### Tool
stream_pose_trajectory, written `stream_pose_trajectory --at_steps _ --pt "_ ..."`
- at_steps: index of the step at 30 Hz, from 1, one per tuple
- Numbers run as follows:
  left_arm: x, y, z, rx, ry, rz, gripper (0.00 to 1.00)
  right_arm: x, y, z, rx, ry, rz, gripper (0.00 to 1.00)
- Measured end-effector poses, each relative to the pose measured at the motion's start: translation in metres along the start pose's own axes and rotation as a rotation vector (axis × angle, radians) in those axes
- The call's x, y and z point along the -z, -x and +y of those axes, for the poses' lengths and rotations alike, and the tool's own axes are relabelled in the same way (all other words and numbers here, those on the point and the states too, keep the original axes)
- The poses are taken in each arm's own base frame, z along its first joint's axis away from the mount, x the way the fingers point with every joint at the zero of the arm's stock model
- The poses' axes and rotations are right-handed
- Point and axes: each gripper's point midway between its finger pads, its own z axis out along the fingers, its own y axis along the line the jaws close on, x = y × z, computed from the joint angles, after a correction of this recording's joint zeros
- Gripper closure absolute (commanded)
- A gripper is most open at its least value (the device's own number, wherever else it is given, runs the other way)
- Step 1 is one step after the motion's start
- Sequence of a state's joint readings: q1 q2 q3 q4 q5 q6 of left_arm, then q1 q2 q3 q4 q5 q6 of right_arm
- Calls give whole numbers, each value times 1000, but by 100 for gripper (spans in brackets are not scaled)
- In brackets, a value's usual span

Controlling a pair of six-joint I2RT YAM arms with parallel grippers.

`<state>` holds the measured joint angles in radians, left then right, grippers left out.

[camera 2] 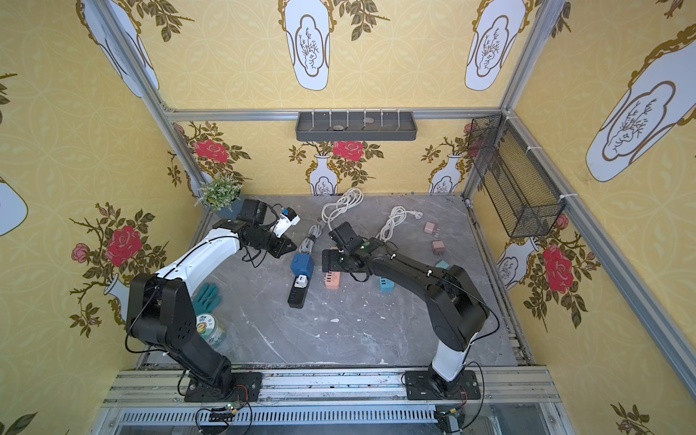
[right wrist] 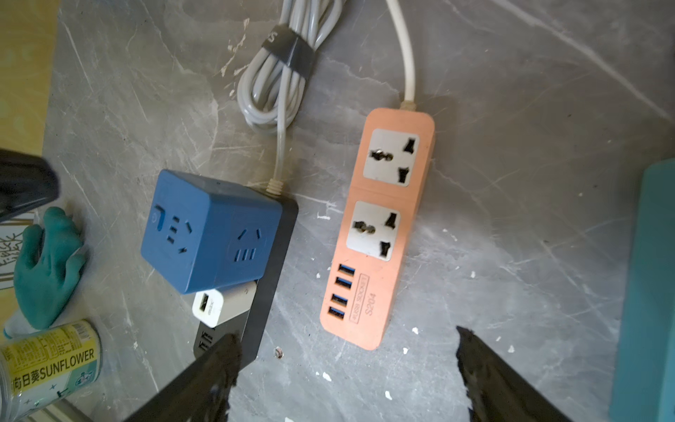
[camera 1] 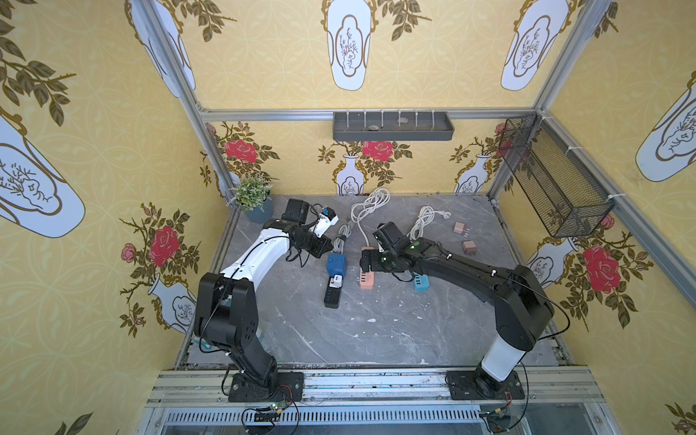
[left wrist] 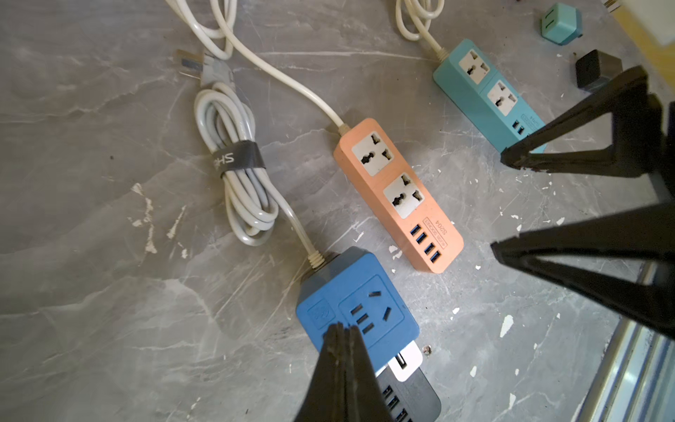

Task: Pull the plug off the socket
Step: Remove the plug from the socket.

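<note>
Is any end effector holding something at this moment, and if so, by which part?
Nothing is held. The left end effector is shut with nothing between its fingers, above the blue cube socket. The right end effector is open and empty.

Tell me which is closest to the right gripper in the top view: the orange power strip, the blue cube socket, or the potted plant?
1. Orange power strip, right under the right gripper.
2. Blue cube socket, beside it toward the left arm.
3. Potted plant, far back corner.
</note>
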<state>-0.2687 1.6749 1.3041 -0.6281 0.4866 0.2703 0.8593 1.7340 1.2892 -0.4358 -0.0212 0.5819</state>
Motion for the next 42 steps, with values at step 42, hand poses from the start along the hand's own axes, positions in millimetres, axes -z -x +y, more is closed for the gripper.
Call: stream_pose_trajectory --at_steps 42 --pt "-43 -20 -3 -18 -39 5 100 -58 -28 85 -19 -74 24 34"
